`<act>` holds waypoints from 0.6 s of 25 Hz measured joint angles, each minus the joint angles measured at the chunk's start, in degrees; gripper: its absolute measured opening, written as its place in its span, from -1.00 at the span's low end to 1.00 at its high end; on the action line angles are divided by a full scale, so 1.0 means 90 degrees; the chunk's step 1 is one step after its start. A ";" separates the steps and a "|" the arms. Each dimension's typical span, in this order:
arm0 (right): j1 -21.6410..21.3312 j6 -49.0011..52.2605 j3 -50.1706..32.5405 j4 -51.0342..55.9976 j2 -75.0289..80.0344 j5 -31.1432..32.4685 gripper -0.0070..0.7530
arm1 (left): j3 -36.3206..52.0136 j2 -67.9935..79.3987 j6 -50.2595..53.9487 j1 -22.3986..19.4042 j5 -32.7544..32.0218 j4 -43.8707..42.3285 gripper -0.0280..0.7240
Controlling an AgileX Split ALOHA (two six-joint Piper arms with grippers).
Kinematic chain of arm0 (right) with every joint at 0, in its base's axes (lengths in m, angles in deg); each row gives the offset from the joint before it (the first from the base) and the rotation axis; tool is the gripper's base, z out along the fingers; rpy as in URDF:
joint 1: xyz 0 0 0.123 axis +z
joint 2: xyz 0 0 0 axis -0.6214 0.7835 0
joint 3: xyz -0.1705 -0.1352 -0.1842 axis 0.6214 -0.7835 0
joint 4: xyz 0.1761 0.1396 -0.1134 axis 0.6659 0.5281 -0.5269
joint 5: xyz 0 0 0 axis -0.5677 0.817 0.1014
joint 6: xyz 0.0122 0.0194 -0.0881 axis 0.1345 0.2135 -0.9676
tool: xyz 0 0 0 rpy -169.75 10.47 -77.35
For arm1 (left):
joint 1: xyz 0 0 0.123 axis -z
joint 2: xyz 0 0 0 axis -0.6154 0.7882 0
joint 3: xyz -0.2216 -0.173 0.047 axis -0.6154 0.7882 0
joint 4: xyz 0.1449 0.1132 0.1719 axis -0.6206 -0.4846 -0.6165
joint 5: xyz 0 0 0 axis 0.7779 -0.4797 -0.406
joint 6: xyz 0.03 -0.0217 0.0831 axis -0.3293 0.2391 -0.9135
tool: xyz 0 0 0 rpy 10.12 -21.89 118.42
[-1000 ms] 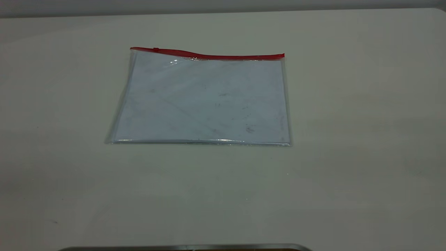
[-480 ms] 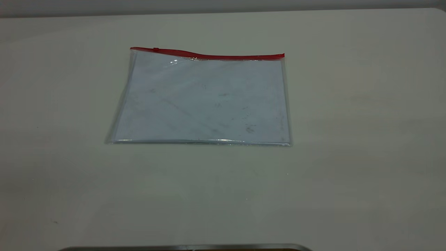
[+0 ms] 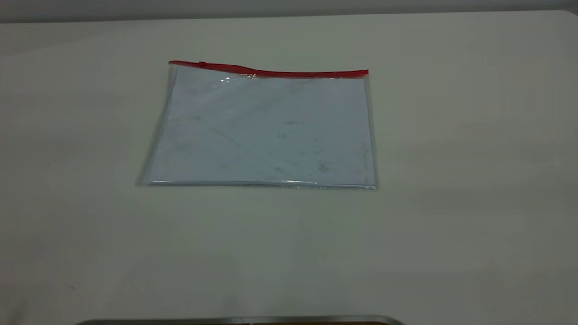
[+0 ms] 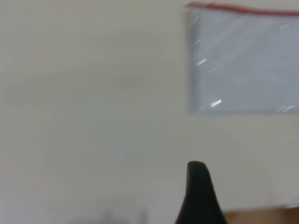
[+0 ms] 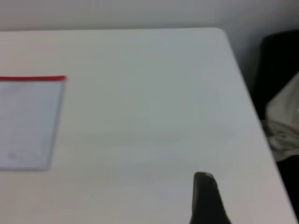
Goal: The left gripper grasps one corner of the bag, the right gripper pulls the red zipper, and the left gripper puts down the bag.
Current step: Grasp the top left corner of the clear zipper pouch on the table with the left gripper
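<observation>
Unshifted over the last second, the bag [image 3: 262, 128] lies flat at the table's [image 3: 474, 180] centre, red zipper [image 3: 271, 71] along its twelve-o'clock edge. Neither the left gripper [image 4: 198, 193] nor the right gripper [image 5: 208, 198] shows its spread, both well apart from it, so the corner grasp is probably unstarted.

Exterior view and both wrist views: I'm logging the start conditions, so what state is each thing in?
bag: flat on the table, untouched.
red zipper: slider near its left end.
left gripper: off the bag, one finger showing.
right gripper: off the bag, one finger showing.
</observation>
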 joint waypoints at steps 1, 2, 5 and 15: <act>0.0000 -0.0035 0.0010 0.0095 0.0198 -0.0106 0.36 | -0.0102 0.0454 -0.0089 0.0000 0.0328 0.0210 0.64; 0.0000 -0.0122 0.0022 0.0169 0.0418 -0.0184 0.36 | -0.0190 0.0912 -0.0208 0.0000 0.0647 0.0410 0.64; 0.0000 -0.0221 0.0053 0.0267 0.1118 -0.0361 0.36 | -0.0416 0.2210 -0.0452 0.0000 0.1355 0.0703 0.64; 0.0000 -0.0248 0.0511 0.0341 0.3503 -0.1274 0.36 | -0.1937 0.6575 -0.0946 0.0018 0.2608 0.0920 0.64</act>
